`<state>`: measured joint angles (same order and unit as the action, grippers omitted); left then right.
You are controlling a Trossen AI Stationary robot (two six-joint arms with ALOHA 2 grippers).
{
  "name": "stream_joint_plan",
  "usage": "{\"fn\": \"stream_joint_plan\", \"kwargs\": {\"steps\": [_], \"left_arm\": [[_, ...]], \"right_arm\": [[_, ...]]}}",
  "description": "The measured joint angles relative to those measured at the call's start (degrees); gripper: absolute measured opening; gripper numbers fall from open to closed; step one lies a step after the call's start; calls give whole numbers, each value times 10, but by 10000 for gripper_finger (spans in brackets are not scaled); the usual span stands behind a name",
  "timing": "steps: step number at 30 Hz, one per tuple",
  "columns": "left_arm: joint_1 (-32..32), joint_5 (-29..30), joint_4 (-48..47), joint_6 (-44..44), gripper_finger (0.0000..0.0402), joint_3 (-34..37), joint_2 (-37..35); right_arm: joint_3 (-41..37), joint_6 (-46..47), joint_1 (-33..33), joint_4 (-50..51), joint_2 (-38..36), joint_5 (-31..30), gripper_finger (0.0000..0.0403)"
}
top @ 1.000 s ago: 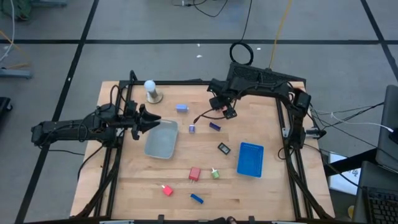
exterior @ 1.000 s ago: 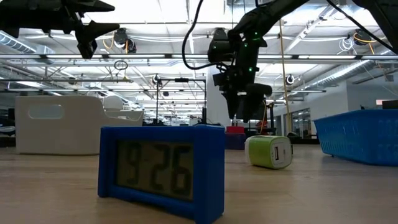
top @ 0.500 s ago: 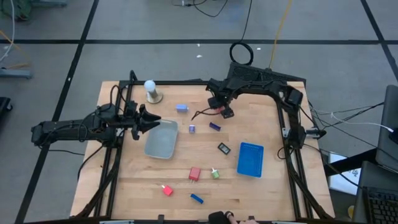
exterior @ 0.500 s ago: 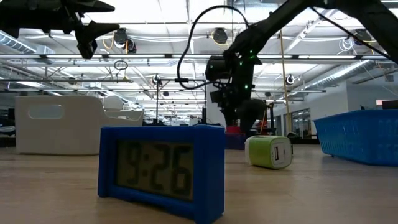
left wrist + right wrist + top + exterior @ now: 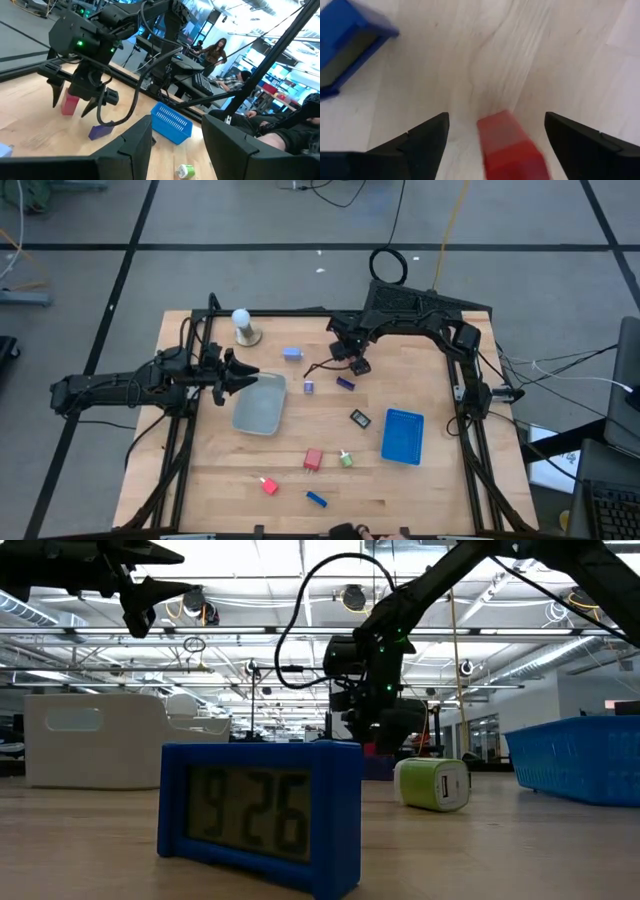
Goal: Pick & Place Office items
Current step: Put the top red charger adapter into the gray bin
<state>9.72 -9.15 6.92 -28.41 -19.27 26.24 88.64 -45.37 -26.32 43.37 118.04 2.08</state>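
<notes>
The right gripper (image 5: 350, 361) has shifted left along the far part of the table (image 5: 430, 480) since a second ago, and now hangs low with its fingers spread wide on either side of a small red block (image 5: 510, 145) that none of them touches. The purple block (image 5: 345, 383) lies just near-side of it, the small lavender piece (image 5: 309, 387) a little to the left, and the pale blue block (image 5: 292, 353) farther left. The left gripper (image 5: 243, 373) waits, jaws parted and empty, at the left edge of the grey tray (image 5: 260, 404), unmoved. Toward the near side sit the black item (image 5: 360, 418), the blue tray (image 5: 402, 435), a red cube (image 5: 313, 459), the green item (image 5: 346, 459), a red-and-white piece (image 5: 268, 485) and a blue clock (image 5: 317, 499). The white ball on its brass base (image 5: 242, 326) stands at the far left. A seated person (image 5: 216, 50) shows in the room beyond.
</notes>
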Motion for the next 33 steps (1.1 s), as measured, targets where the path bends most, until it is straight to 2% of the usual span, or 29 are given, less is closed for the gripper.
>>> {"fn": "stream_joint_plan", "kwargs": {"steps": [3, 13, 24, 33], "left_arm": [[0, 0, 0, -2, 175, 0, 0], [0, -9, 1, -4, 175, 0, 0], [0, -13, 2, -2, 175, 0, 0], [0, -13, 2, -2, 175, 0, 0]], "right_arm": [[0, -9, -2, 6, 0, -19, 290], [0, -14, -18, 23, 0, -23, 220], [0, -13, -21, 24, 0, -20, 117], [0, 28, -18, 24, 0, -21, 112]]}}
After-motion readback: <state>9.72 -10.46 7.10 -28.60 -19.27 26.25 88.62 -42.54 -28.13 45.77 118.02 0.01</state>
